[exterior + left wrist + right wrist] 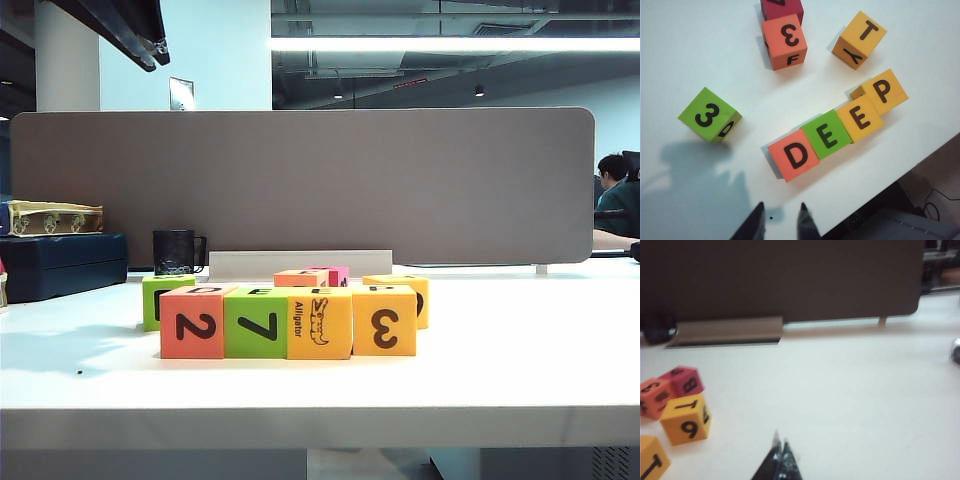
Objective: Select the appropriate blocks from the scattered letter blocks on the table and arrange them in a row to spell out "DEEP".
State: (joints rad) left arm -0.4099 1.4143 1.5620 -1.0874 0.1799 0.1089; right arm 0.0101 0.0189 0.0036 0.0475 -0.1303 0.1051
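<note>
From my remote seat, the biggest thing is the white table (520, 370), backed by a grey partition (300, 185); only the exterior view shows the whole dark mug (176, 251) and the stacked boxes (60, 262) at about nine o'clock of the blocks. That view gives me the row of four blocks from the front: a salmon block (192, 322) with a 2, a green block (256, 322) with a 7, an orange block (320, 323) with an alligator picture, and an orange block (384, 320) with a 3, each touching its neighbour. Their tops are nearly edge-on there; the left wrist view looks down and reads them as D (794, 155), E (827, 135), E (860, 118), P (885, 92), running toward two o'clock. It also shows a loose green block (710, 115) with a 3 at nine o'clock of the row, a salmon F block (785, 42) at twelve, touching a dark red block (782, 8) beyond it, and an orange T block (860, 40) at one. The left gripper (780, 222) hangs over bare table near the row's D end, its pincer slightly apart on nothing. The right wrist view alone shows the right gripper (780, 456), pincer pressed together and empty, low over open table, with an orange 9 block (686, 419) at ten o'clock of it.
</note>
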